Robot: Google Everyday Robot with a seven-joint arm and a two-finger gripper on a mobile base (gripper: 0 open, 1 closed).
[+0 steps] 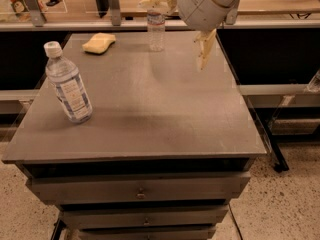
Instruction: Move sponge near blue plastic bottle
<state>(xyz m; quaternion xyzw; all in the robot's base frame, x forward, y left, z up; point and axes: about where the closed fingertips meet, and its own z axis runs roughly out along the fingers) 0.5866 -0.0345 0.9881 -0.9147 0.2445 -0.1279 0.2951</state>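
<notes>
- Table point(165, 119): grey flat top on a cabinet with drawers point(137, 190) in its front face; it serves as the landmark for all the places given below
- Sponge point(99, 42): pale-yellow rounded block lying flat on the table near its far left corner, touching nothing else
- Blue plastic bottle point(68, 86): clear, with a white screw cap and a blue-and-white label, standing on the table close to its left edge, about halfway between the far and near sides; it is well apart from the sponge, which lies farther back on the same side
- Slim clear bottle point(156, 30): stands upright on the table at the middle of its far edge, to the right of the sponge
- Gripper point(172, 35): held in the air above the far right part of the table, carried by a rounded white wrist at the top of the view; it holds nothing
- Fingers point(205, 46): pale yellow and spread wide apart, one hanging down over the table near its far right corner, the other reaching left above the far edge, over the cap of the slim clear bottle
- Counter point(75, 4): light wooden surface running behind the far edge of the table
- Floor point(290, 204): speckled, visible beside and below the table
</notes>
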